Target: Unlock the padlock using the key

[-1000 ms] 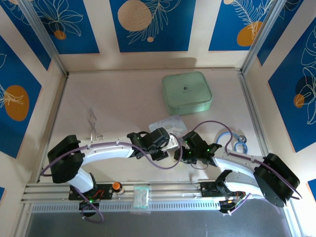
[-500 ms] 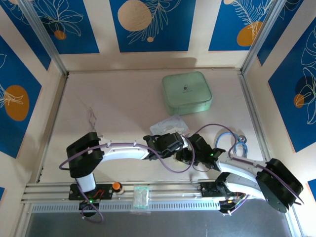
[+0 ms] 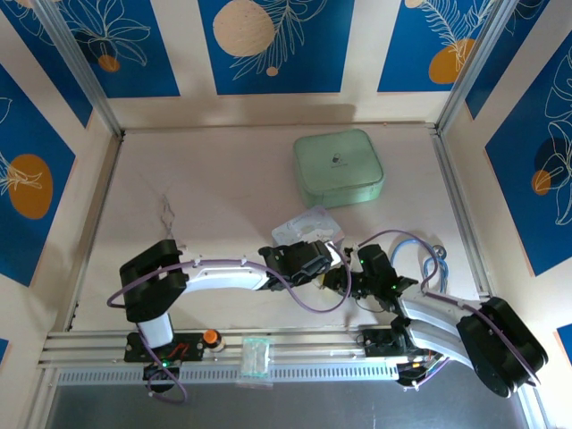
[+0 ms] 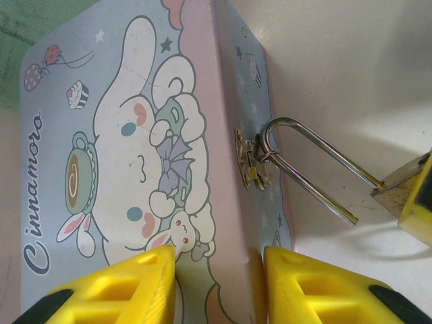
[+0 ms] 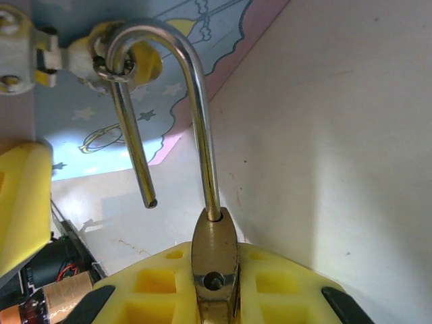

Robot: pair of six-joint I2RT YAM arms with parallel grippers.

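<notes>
Near the table's (image 3: 214, 197) near edge, right of centre, the right claw (image 5: 216, 273) pinches the small brass padlock (image 5: 214, 236) by its body. Its silver shackle is open, with one leg free, and hooks through the clasp of the pale blue cartoon tin (image 4: 135, 135), which the left claw (image 4: 219, 277) is closing on. A mint-green square case (image 3: 340, 167) lies near the far edge.

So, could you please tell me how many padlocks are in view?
1. The padlock hooks by its open shackle through the cartoon tin's hasp, its body between the right gripper's jaws. Others may be hidden.
</notes>
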